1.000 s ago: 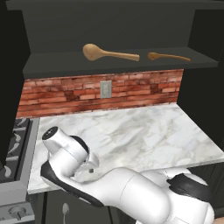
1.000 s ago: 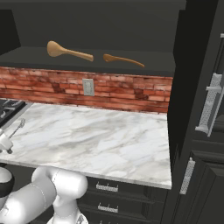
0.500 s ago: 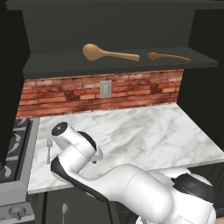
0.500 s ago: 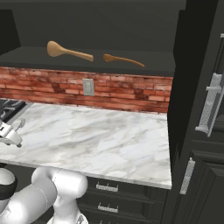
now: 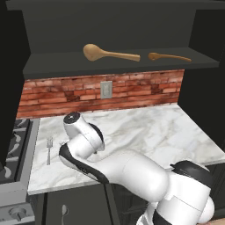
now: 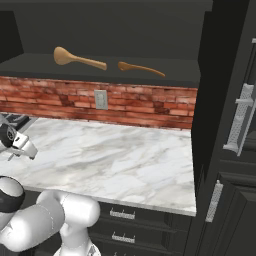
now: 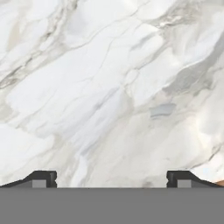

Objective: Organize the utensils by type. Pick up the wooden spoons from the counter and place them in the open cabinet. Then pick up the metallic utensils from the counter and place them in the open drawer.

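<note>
The counter [image 5: 149, 136] lies directly beneath the gripper [image 7: 111, 178], whose fingers stand wide apart with bare marble between them. Both wooden spoons, large [image 5: 110, 53] and small [image 5: 169, 57], rest in the open cabinet [image 5: 118, 66] above. The fork [image 5: 48, 149] lies on the counter near the hand; the metal spoon [image 5: 64, 212] sits lower, in the drawer.

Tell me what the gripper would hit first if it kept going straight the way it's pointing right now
Most likely the bare marble counter. The open gripper looks straight onto its white, grey-veined surface with nothing between the fingertips. How far off the slab is, I can't tell.
</note>
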You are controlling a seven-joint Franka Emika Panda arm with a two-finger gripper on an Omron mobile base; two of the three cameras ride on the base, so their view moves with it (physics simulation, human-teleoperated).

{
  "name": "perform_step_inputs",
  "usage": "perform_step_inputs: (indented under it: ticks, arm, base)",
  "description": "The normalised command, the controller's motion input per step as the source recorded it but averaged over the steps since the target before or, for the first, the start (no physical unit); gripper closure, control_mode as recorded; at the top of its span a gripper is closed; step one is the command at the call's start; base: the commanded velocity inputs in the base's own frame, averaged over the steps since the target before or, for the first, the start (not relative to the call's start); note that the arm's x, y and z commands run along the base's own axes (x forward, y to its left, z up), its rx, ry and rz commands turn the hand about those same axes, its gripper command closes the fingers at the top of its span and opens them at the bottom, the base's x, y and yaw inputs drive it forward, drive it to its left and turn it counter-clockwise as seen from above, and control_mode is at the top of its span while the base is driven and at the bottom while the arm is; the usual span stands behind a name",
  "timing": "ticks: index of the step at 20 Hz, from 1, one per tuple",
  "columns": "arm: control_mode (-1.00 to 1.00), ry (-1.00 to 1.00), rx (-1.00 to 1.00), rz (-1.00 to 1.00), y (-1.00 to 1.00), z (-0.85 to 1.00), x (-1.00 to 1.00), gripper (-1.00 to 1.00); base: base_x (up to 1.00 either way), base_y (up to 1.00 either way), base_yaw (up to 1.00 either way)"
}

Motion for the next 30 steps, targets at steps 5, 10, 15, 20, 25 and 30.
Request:
perform_step_inputs:
  ticks: [5,10,15,20,25,30]
  arm:
    - [-1.0,0.0,0.0,0.09,0.04,0.0,0.43,-1.0]
    - [-1.0,0.0,0.0,0.11,0.23,0.0,0.3,-1.0]
    - [-1.0,0.0,0.0,0.12,0.29,0.0,0.29,-1.0]
    - [-1.0,-0.01,0.0,0.12,0.3,0.0,0.21,-1.0]
    - [-1.0,-0.01,0.0,0.08,0.31,0.0,0.27,-1.0]
    - [-1.0,-0.01,0.0,0.03,0.29,0.0,0.21,-1.0]
  base:
    - [0.0,0.0,0.0]
    - [0.0,0.0,0.0]
    - [0.0,0.0,0.0]
    - [0.0,0.0,0.0]
    - [0.0,0.0,0.0]
    - [0.0,0.0,0.0]
